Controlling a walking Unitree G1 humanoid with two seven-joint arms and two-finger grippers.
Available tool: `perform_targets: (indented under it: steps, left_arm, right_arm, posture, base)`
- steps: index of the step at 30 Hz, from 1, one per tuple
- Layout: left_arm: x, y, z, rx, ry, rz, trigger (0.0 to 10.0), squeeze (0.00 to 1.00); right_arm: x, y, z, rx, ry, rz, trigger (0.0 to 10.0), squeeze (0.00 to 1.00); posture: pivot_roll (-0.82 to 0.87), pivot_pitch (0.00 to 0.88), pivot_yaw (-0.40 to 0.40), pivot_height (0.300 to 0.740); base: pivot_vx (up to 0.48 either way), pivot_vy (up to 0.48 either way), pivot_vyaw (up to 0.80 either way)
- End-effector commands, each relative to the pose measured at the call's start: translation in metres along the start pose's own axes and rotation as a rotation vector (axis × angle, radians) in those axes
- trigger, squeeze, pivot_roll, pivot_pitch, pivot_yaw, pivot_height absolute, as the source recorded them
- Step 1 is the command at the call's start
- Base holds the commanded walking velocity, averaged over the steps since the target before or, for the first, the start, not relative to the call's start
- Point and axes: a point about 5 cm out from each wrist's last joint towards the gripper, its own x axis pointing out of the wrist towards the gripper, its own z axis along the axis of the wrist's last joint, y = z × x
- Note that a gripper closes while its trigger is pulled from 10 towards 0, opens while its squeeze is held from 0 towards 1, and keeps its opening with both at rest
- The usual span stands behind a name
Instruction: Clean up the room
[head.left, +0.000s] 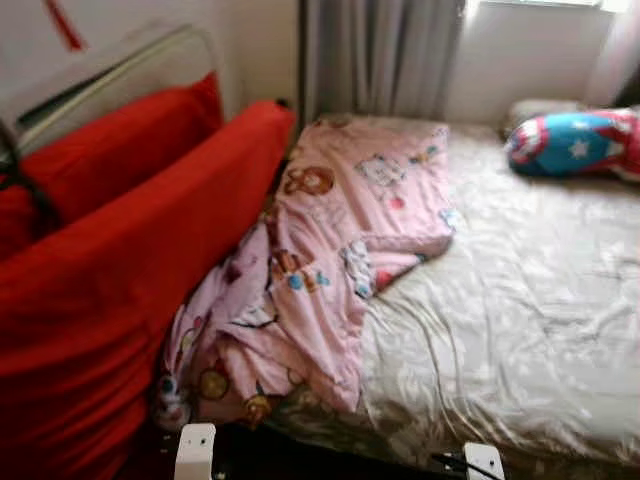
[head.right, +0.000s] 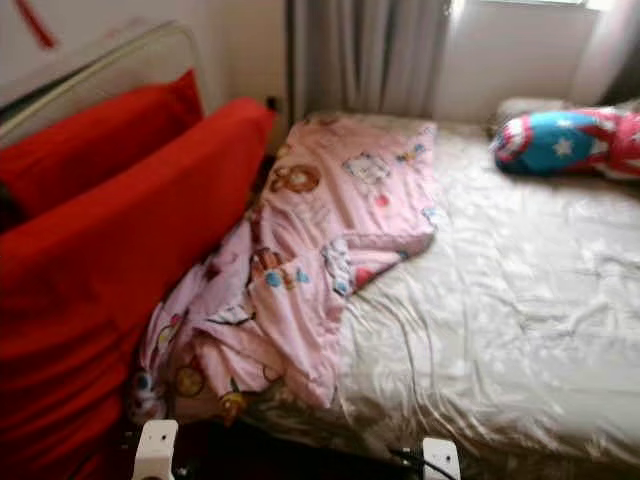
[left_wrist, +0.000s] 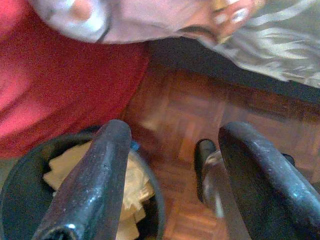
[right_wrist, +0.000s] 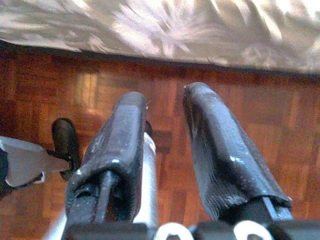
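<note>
Crumpled pink blanket (head.left: 320, 260) sprawls across the bed (head.left: 530, 300): soft, light, best pinched at a raised fold. Both grippers, left (left_wrist: 170, 175) and right (right_wrist: 170, 150), hang low, jaws parted, empty.

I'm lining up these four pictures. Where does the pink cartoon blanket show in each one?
Left eye view: pink blanket, crumpled along the bed's left side beside the red cushions.
Right eye view: same place.
Left wrist view: its hanging edge, beyond the left claw.
Right wrist view: not visible.
Shared landmark: the beige bedsheet.
</note>
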Motion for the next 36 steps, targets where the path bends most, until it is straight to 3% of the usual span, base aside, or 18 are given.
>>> perform_targets:
  steps: [1, 14, 36]
  left_arm:
    - [-0.0005, -0.0001, -0.0033, 0.018, 0.015, -0.003, 10.0, 0.00]
    - [-0.0006, -0.0026, -0.0021, 0.013, 0.000, -0.019, 10.0, 0.00]
    - [-0.0002, -0.0008, -0.0006, 0.000, -0.002, -0.013, 10.0, 0.00]
  right_arm:
    - [0.0007, -0.0003, 0.0054, -0.003, -0.020, 0.005, 10.0, 0.00]
    - [0.0006, 0.0007, 0.0041, 0.005, -0.019, 0.006, 10.0, 0.00]
    - [0.0006, -0.0008, 0.0059, 0.025, -0.030, -0.009, 10.0, 0.00]
  posture:
    - [-0.02, 0.000, -0.032, 0.714]
    - [-0.02, 0.000, -0.028, 0.714]
    - [-0.01, 0.000, -0.039, 0.714]
  base:
    - [0.000, 0.000, 0.80]
    - [0.000, 0.000, 0.72]
    - [0.000, 0.000, 0.00]
